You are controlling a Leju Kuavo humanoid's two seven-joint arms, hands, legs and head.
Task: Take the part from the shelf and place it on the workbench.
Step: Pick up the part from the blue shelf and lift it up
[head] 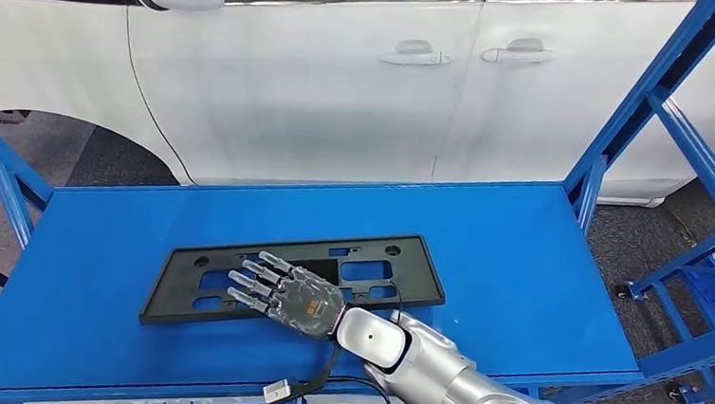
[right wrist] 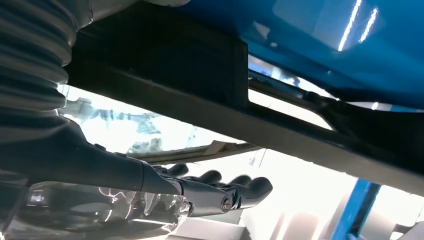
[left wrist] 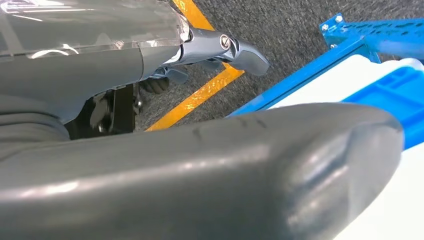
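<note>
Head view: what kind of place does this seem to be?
Probably a car assembly or workshop area: a white car stands behind a blue shelf, where the right hand reaches over a black plastic part.

The part is a flat, black, rectangular plastic frame, long and narrow, with several rectangular cut-outs along its length and small round holes near its corners. It lies flat on the blue surface, toward the near-left of centre, its long axis running left to right and turned slightly so the right end sits farther back. The right hand lies over its near edge, fingers stretched out across the frame.
</note>
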